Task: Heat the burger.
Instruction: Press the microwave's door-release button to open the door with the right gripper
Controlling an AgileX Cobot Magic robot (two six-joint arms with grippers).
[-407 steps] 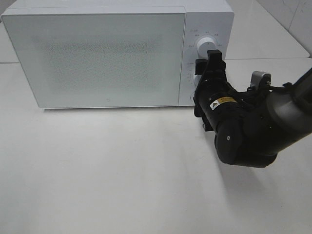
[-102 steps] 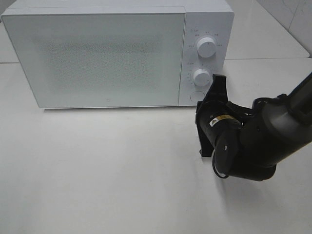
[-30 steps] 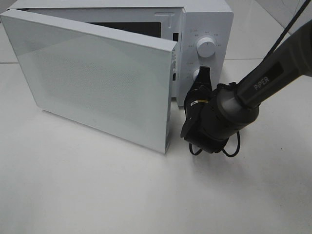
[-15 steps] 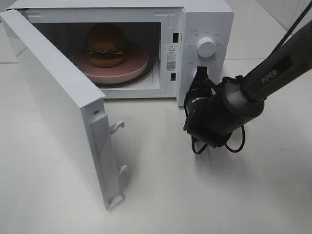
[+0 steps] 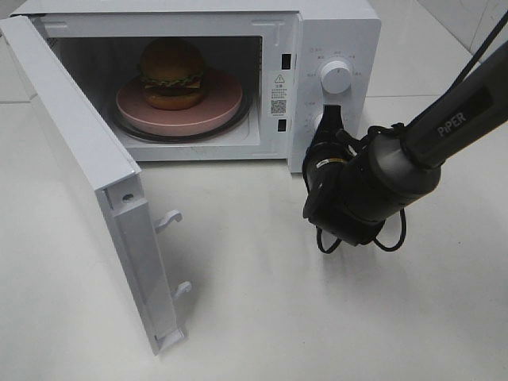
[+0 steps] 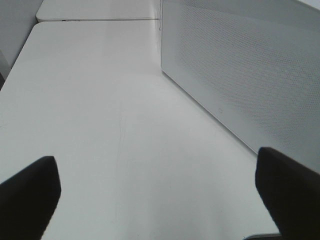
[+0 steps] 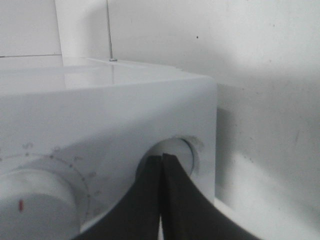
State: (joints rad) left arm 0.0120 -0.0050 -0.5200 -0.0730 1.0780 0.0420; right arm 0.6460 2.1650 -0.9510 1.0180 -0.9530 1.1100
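Clenched on nothing, the right pincer [image 7: 161, 164] noses the microwave's door button [image 7: 178, 150], likely why the door [image 5: 75, 155] stands open on the burger [image 5: 172, 73] and pink plate [image 5: 226, 103]; the left pincer [image 6: 159, 192] hangs released over the surface [image 6: 100, 115]

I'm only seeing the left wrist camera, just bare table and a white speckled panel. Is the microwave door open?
Observer: Yes. The microwave door is swung wide open toward the left of the high view. The panel you see is its outer face.
Operator: Is the burger inside?
Observer: The burger sits on a pink plate inside the cavity.
Operator: Where's the right pincer?
Observer: The right pincer is shut, with its tips at the round button low on the control panel.
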